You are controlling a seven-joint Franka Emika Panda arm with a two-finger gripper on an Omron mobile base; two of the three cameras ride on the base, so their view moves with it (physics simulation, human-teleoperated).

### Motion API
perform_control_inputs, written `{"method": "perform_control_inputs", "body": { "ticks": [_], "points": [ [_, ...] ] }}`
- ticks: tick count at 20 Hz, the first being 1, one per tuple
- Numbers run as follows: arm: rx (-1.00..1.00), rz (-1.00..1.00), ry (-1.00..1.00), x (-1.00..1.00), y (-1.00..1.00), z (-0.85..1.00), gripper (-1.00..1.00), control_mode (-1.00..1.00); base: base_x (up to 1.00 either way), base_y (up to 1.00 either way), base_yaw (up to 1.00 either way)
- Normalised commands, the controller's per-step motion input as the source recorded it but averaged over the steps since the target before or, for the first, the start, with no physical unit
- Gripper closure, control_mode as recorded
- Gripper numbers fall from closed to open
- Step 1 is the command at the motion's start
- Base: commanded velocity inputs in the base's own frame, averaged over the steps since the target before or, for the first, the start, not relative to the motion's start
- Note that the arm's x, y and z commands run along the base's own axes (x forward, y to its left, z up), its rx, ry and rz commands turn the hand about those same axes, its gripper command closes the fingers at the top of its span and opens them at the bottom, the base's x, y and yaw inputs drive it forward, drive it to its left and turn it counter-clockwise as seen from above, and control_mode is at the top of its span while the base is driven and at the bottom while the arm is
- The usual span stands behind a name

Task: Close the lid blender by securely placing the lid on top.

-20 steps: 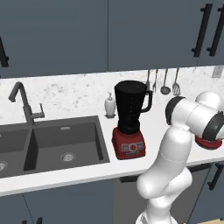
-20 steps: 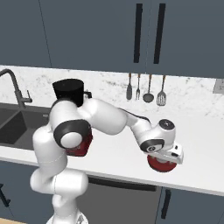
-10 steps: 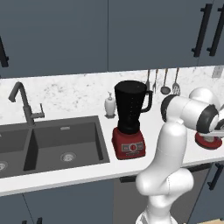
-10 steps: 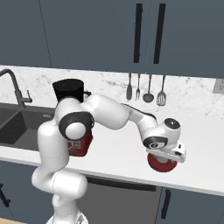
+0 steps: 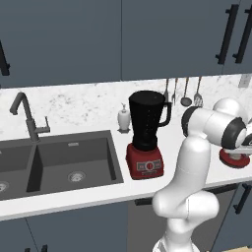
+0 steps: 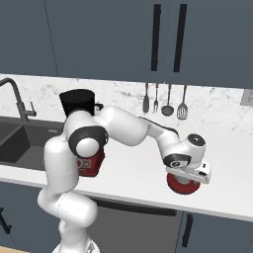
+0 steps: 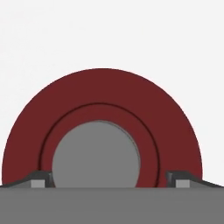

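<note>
Bare white counter (image 6: 133,173) between lid (image 6: 184,184) and blender (image 6: 81,128) at its nine o'clock, hanging utensils (image 6: 164,101) on the wall at twelve o'clock, gripper (image 7: 112,179) straddling the lid, fingers well apart

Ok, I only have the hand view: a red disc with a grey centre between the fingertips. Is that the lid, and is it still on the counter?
Observer: Yes, the lid lies flat on the white counter, directly under the gripper.
Operator: Where's the blender from there?
Observer: The blender stands to the arm's left, near the sink, well apart from the lid.
Operator: Is the jar open on top?
Observer: Yes, the black jar's rim is bare in the left base view.
Operator: Have I gripped it?
Observer: Not that I can see. The fingertips stand wide, either side of the lid's inner ring.
</note>
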Motion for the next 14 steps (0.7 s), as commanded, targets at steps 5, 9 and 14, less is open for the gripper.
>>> {"method": "perform_control_inputs", "body": {
  "ticks": [5, 9, 14],
  "points": [
    [0.00, 0.00, 0.00, 0.11, 0.18, -0.27, 1.00, -1.00, 0.00, 0.00, 0.00],
    [0.00, 0.00, 0.00, 0.03, 0.33, -0.30, 1.00, -1.00, 0.00, 0.00, 0.00],
    [0.00, 0.00, 0.00, 0.00, 0.33, -0.32, 1.00, -1.00, 0.00, 0.00, 0.00]
  ]
}}
